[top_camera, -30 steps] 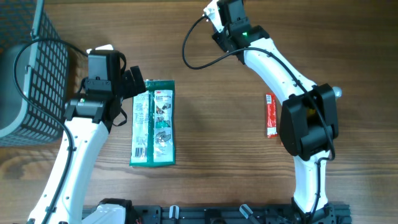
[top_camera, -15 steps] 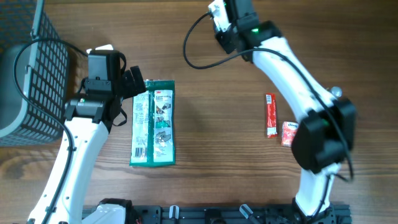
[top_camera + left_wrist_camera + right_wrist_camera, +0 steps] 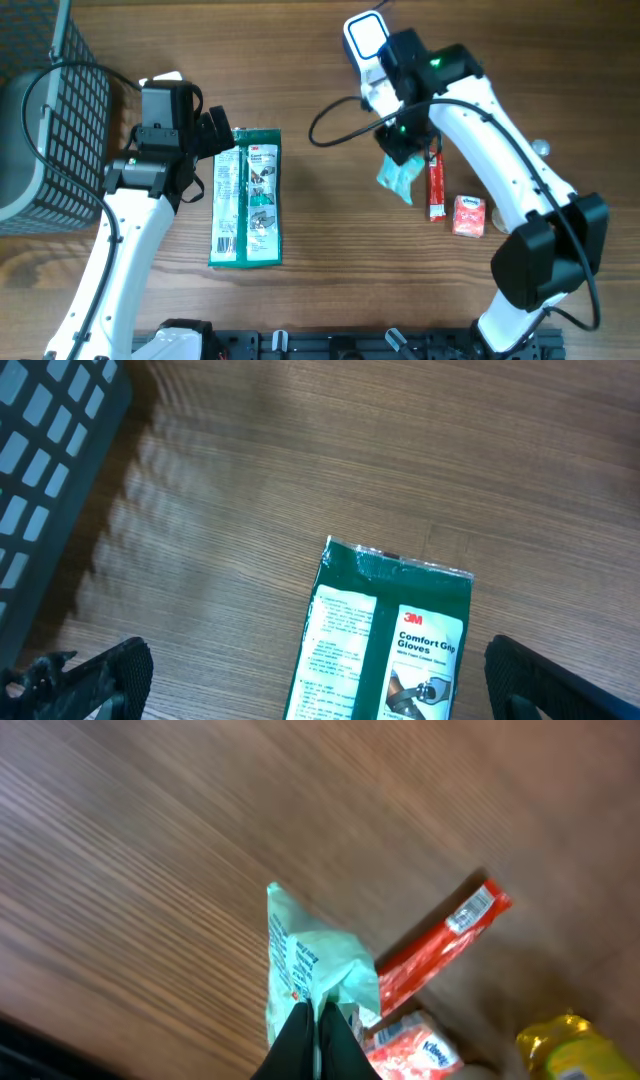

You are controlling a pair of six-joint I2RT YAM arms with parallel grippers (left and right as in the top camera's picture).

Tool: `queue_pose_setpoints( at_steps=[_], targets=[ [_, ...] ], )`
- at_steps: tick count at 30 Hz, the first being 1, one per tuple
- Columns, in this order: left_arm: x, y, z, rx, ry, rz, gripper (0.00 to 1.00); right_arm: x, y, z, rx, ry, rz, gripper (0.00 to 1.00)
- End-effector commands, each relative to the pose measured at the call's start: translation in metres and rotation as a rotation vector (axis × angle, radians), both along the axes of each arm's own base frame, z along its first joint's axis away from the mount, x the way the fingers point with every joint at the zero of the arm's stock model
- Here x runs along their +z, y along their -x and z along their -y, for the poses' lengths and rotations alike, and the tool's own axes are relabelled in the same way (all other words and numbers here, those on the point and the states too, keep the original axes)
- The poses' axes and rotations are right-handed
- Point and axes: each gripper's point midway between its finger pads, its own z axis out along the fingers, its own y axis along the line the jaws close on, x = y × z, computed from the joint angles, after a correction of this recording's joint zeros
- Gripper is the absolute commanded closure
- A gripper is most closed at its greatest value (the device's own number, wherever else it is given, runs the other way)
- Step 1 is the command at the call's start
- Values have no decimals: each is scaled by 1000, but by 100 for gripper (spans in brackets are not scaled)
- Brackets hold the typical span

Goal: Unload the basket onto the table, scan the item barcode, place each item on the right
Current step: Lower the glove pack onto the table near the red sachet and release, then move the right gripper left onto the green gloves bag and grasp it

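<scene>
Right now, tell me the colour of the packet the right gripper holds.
Pale mint green packet, clearest in the right wrist view.

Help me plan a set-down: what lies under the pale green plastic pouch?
Wooden table shows around the pouch; a long red stick packet lies close beside. The spot directly beneath is covered.

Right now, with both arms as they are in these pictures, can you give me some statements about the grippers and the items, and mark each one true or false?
1. The right gripper is shut on the pale green pouch. True.
2. The left gripper is shut on the green glove package. False: it is open, and holds nothing.
3. The glove package lies flat on the table. True.
4. The red stick packet lies inside the basket. False: the basket stands at the far left; the packet lies on the table beside the small red tissue pack.
</scene>
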Motion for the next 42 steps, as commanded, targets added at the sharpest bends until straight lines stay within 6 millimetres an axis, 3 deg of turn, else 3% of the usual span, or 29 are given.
queue_pose_setpoints(
  at_steps=[1, 2, 3, 5, 7, 8, 12, 14, 18, 23, 25, 27, 29, 33, 35, 36, 37, 42],
  targets=[
    [6, -2, -2, 20, 7, 20, 0, -30, 8, 32, 26, 177, -25, 96],
    [6, -2, -2, 20, 7, 20, 0, -36, 11, 39, 28, 214, -29, 95],
    [6, -2, -2, 20, 7, 20, 0, -42, 13, 46, 32, 253, -32, 84],
    [6, -2, -2, 20, 7, 20, 0, -51, 14, 56, 35, 305, -23, 40],
    [6, -2, -2, 20, 7, 20, 0, -61, 10, 57, 31, 312, 6, 34],
    [6, -2, -2, 20, 7, 20, 0, -64, 6, 56, 23, 305, 25, 25],
    [6, -2, -2, 20, 8, 20, 0, -66, -26, 42, -117, 236, 170, 13],
    [6, -2, -2, 20, 7, 20, 0, -66, -38, 28, -246, 152, 218, 12],
    [6, -2, -2, 20, 7, 20, 0, -69, -30, -20, -380, -120, 110, 12],
    [6, -2, -2, 20, 7, 20, 0, -61, -23, -56, -528, -318, -10, 0],
    [6, -2, -2, 20, 7, 20, 0, -57, -21, -68, -602, -384, -61, 0],
    [6, -2, -2, 20, 7, 20, 0, -50, -17, -83, -702, -462, -145, 0],
    [6, -2, -2, 20, 7, 20, 0, -43, -15, -98, -687, -531, -190, 11],
    [6, -2, -2, 20, 7, 20, 0, -37, -12, -123, -618, -582, -176, 44],
    [6, -2, -2, 20, 7, 20, 0, -34, -10, -141, -567, -610, -156, 72],
    [6, -2, -2, 20, 8, 20, 0, -32, -8, -151, -538, -625, -142, 91],
    [6, -2, -2, 20, 8, 20, 0, -28, -6, -164, -499, -648, -123, 96],
    [6, -2, -2, 20, 7, 20, 0, -13, -2, -217, -358, -728, 9, 96]
  ],
)
